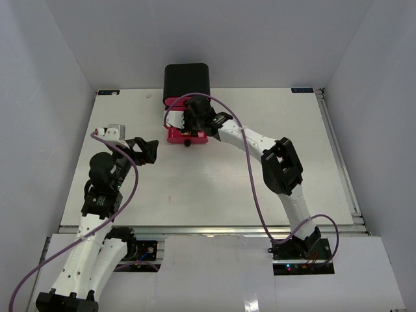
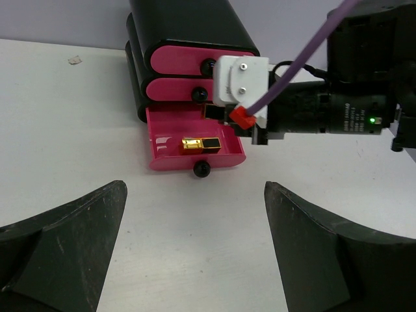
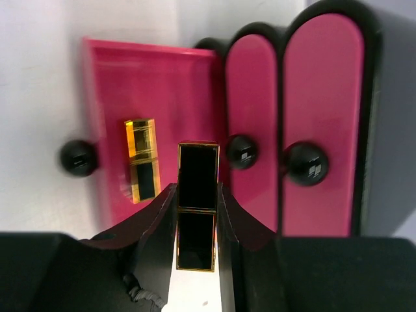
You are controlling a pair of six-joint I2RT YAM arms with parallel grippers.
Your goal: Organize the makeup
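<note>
R gripper [image 3: 197, 190] is clamped narrow on the held lipstick [image 3: 198, 170], black w/ thin gold edging, pinched on both long sides btwn the pads. In my R wrist cam it points up the picture, alongside the black box's front. Its far end is over the bottom drawer [image 3: 166, 78], close to the box front. Can't tell if it touches the drawer floor.

That drawer is pulled out: pink, w/ a round black knob [image 3: 78, 158] on its front. 2nd lipstick [image 3: 143, 159] lies flat inside, gold half + black half, just beside the held one & apart from it as far as I see. The two upper drawers [image 3: 322, 97] sit shut, each w/ its own knob.

L gripper [image 1: 147, 151] is spread wide, nothing btwn the fingers [image 2: 71, 247]. It hovers over the white table [image 1: 214, 195] left of the box, facing the open drawer, well apart from it. In the L wrist cam the 2nd lipstick sits about mid-drawer, lying crosswise, w/ the R arm's wrist above the drawer's right-rear corner.
</note>
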